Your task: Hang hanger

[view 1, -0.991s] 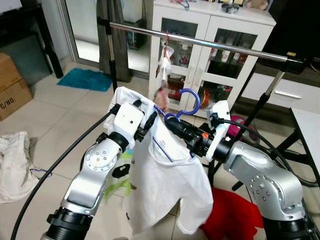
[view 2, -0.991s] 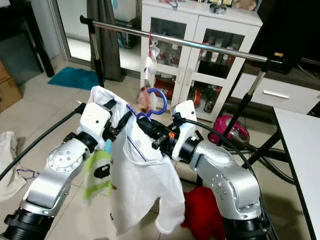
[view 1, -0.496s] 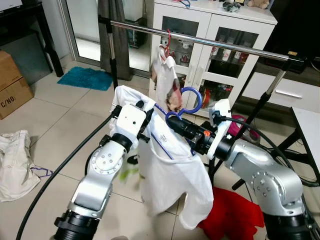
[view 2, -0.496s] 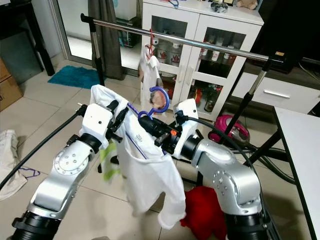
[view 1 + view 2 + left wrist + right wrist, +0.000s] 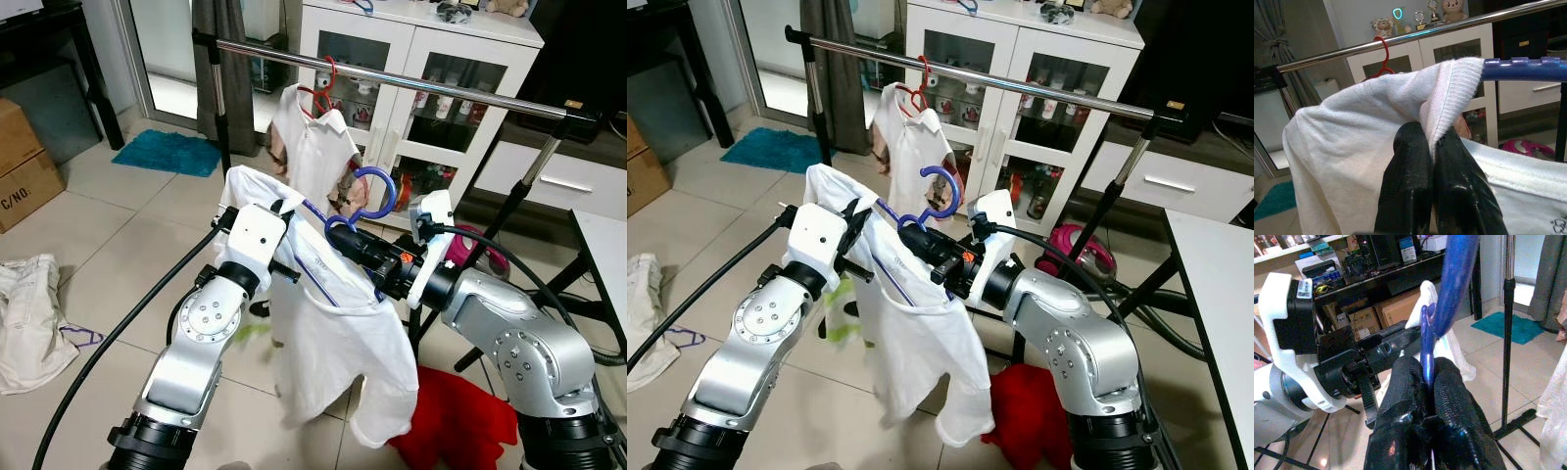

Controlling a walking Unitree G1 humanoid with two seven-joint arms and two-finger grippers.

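Observation:
A white shirt [image 5: 338, 338] hangs on a blue hanger [image 5: 372, 191] that I hold up in front of me, below the steel clothes rail [image 5: 441, 90]. My right gripper [image 5: 341, 235] is shut on the blue hanger [image 5: 1442, 298] just under its hook. My left gripper [image 5: 287, 227] is shut on the white shirt's collar [image 5: 1447, 105] at the hanger's left shoulder. The hook's top is lower than the rail and nearer to me. Another white shirt on a red hanger [image 5: 318, 137] hangs from the rail, left of the hook.
A white glass-door cabinet [image 5: 411, 59] stands behind the rail. Red cloth [image 5: 456, 421] lies on the floor by the rail's stand. A crumpled white garment [image 5: 24, 304] lies at the left, with a cardboard box [image 5: 22, 166] and a teal mat [image 5: 167, 155] farther back. A white table edge [image 5: 607, 245] is at right.
The garment on the red hanger has swung round and now hangs broad and flat. My grippers and the blue hanger have hardly moved since half a second ago; the shirt hem sways.

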